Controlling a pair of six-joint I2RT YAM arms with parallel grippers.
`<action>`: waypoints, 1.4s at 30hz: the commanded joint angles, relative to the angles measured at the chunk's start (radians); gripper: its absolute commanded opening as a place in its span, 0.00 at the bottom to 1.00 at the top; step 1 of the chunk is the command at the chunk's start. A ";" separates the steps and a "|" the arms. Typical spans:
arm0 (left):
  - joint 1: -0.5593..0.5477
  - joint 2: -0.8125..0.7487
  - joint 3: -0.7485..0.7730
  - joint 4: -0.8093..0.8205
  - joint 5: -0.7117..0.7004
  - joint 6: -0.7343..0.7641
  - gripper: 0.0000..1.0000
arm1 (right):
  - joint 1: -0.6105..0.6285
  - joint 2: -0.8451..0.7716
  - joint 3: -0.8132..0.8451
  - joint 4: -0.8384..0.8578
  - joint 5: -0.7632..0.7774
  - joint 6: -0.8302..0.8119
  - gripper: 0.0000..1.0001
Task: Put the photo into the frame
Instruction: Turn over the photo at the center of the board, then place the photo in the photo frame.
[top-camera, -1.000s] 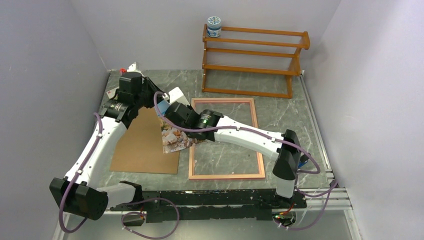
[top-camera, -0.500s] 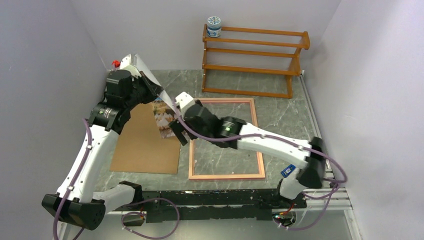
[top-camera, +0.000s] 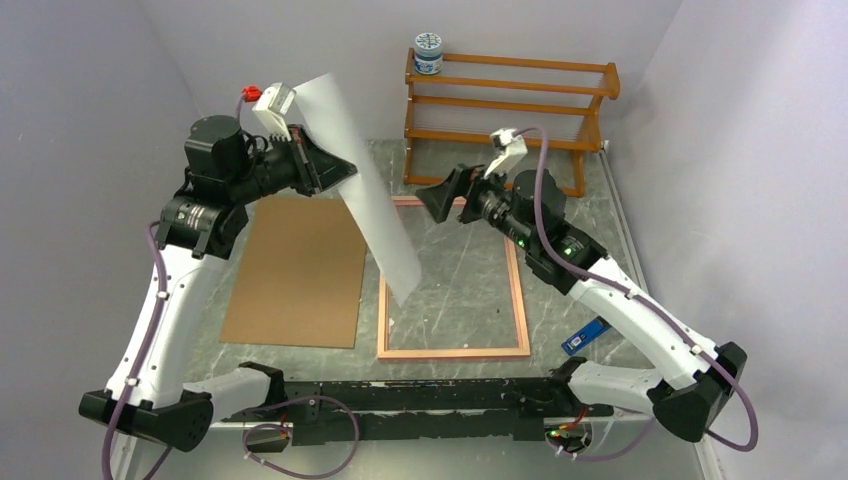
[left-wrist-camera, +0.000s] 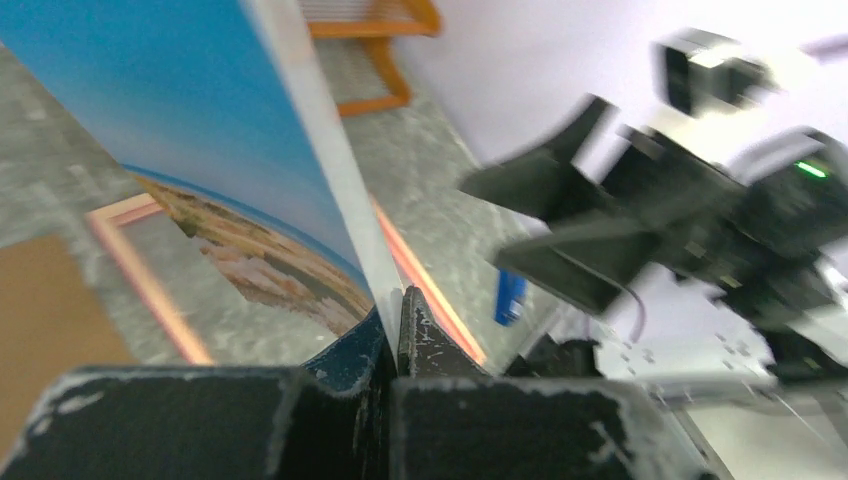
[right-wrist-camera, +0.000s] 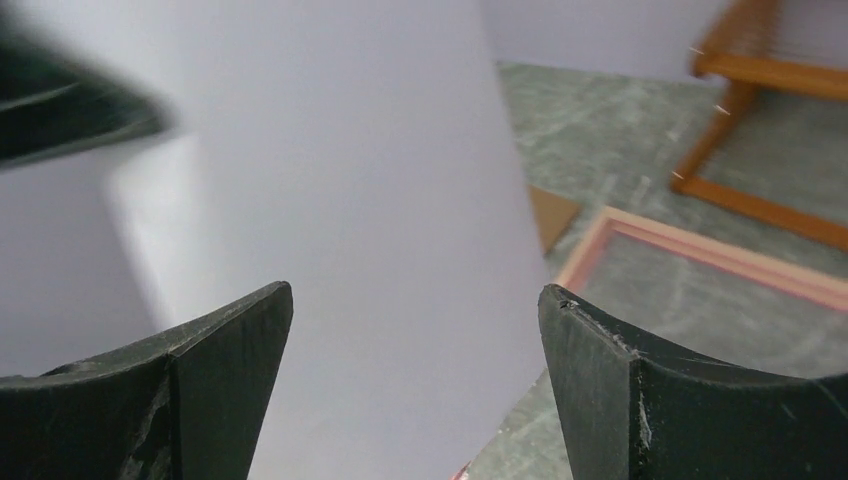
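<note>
Photo (top-camera: 360, 190) hangs upright above the left rail of the frame (top-camera: 383, 325), its edge pinched by the left jaws. Right jaws, earlier gripping it, now stand spread, well clear.

no text legible in any view, jar (top-camera: 428, 53) on rack (top-camera: 510, 86) top shelf w/ pale label, print too small to read, photo (top-camera: 370, 200) back plain white, pic side just seashore

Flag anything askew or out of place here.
The photo hangs tilted in mid-air, white back toward the camera, pinched at one edge by the left end effector, not lying in the frame. Nothing looks spilled or damaged.
</note>
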 joint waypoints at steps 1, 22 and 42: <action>-0.002 0.033 -0.006 0.199 0.334 -0.094 0.03 | -0.120 -0.025 -0.026 -0.079 0.086 0.219 0.95; 0.042 0.299 -0.398 0.133 0.256 -0.065 0.02 | -0.323 -0.105 -0.131 -0.360 0.391 0.250 0.90; 0.004 0.756 -0.129 -0.007 0.333 0.133 0.03 | -0.324 -0.074 -0.167 -0.387 0.422 0.249 0.89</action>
